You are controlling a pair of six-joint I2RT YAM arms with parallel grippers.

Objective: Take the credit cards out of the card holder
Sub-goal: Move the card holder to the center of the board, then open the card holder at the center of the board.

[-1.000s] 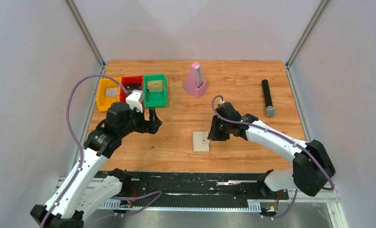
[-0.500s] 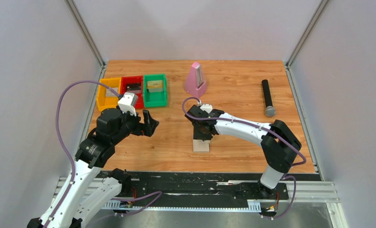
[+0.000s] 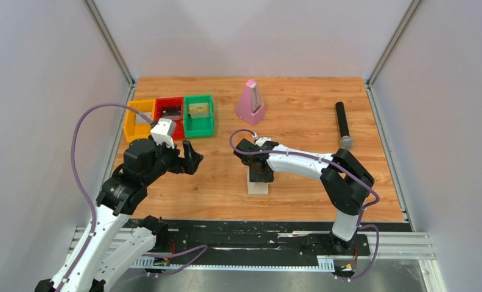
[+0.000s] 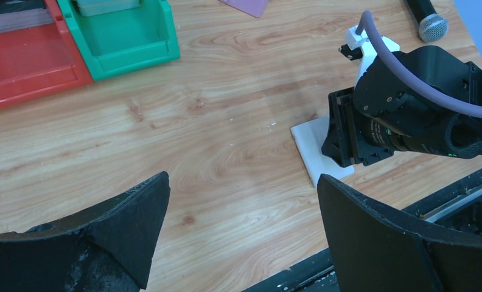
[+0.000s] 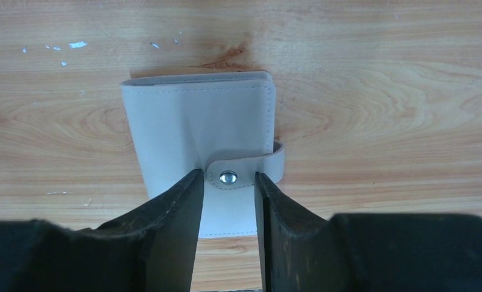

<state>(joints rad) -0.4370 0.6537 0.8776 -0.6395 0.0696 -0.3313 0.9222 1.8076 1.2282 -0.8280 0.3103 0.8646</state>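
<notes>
The card holder (image 5: 196, 121) lies closed on the wooden table, cream-beige, its strap snapped shut with a metal stud. It also shows in the top view as a pale card holder (image 3: 257, 186) and in the left wrist view as a card holder (image 4: 307, 140) partly under the right wrist. My right gripper (image 5: 228, 176) points straight down over it, open by a narrow gap, a finger on each side of the stud, gripping nothing. My left gripper (image 4: 241, 182) hangs wide open and empty over bare wood to the left (image 3: 193, 157). The credit cards are hidden.
Yellow bin (image 3: 135, 125), red bin (image 3: 168, 109) and green bin (image 3: 199, 115) stand in a row at the back left, each with something in it. A pink metronome (image 3: 251, 103) stands at the back centre. A black microphone (image 3: 343, 125) lies at the right.
My right arm swung left and turned, so its gripper now points down over the card holder, and its jaws have widened. The left arm drew back a little, then stayed still.
</notes>
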